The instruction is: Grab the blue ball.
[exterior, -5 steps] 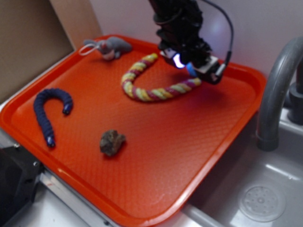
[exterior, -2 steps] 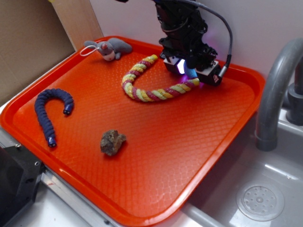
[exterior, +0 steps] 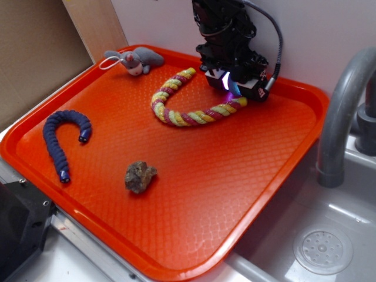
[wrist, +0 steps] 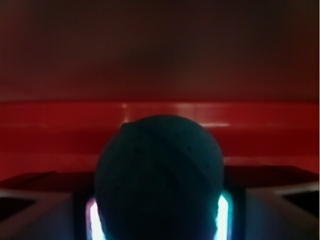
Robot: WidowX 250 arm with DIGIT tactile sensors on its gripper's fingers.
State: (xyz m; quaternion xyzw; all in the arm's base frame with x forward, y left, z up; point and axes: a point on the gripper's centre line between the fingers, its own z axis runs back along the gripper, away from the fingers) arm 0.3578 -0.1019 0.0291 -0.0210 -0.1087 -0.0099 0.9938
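Wrist view: blue ball (wrist: 159,175) before tray rim (wrist: 160,112).

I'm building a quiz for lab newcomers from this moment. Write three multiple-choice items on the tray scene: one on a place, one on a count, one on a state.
1. Where on the orange tray is the gripper?
A. near corner by the rock
B. far side, at the rope's end
C. over the sink

2. How many plush mice lie on the tray?
A. one
B. two
C. three

3. What fills the space between the gripper's fingers in the wrist view?
A. nothing
B. the brown rock
C. the blue ball

Answers:
1 B, it hangs by the striped rope near the far rim.
2 A, one grey mouse.
3 C, the blue ball sits between the lit fingers.
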